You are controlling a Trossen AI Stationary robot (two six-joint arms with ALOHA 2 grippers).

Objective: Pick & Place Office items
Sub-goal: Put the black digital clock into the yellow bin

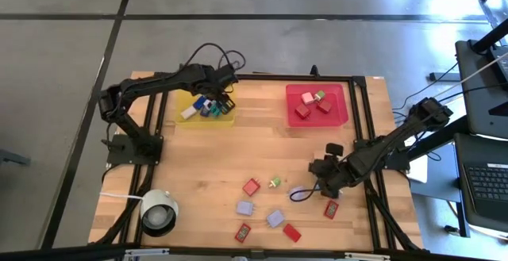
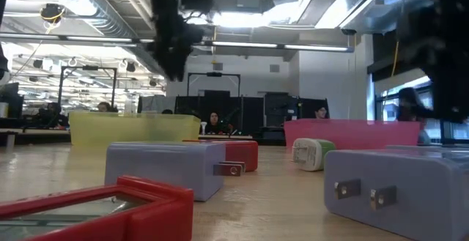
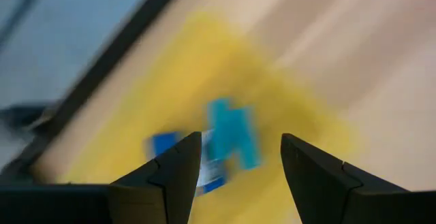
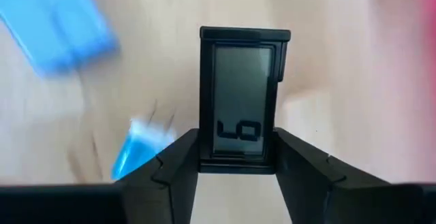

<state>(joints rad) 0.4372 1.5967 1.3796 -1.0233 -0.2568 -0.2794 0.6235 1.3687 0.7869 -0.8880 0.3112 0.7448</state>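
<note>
The office items are tiny blocks. Red, lilac and green ones (image 1: 275,217) lie on the wood near the table's front. White, blue and teal ones (image 1: 208,109) lie in the yellow tray (image 1: 187,101). Pink, green and red ones (image 1: 309,101) lie in the red tray (image 1: 340,106). My left gripper (image 3: 242,163) hangs open over the yellow tray, above the teal and blue items (image 3: 228,139). My right gripper (image 4: 238,166), right of the front cluster (image 1: 320,178), is shut on a small black-framed display item (image 4: 240,94). My right gripper pinches the black-framed display item between its two fingers (image 4: 178,161), which lie on the item's two long sides at one end (image 4: 238,152). The other end sticks out beyond the fingertips. In the high view the gripper itself hides the contact.
A white round cylinder with a dark centre (image 1: 159,212) stands at the front left corner. A black frame rail (image 1: 361,126) runs along the table's right side by the right arm. Bare wood (image 1: 198,166) lies between the trays and the front cluster. People sit in the room behind (image 2: 212,121).
</note>
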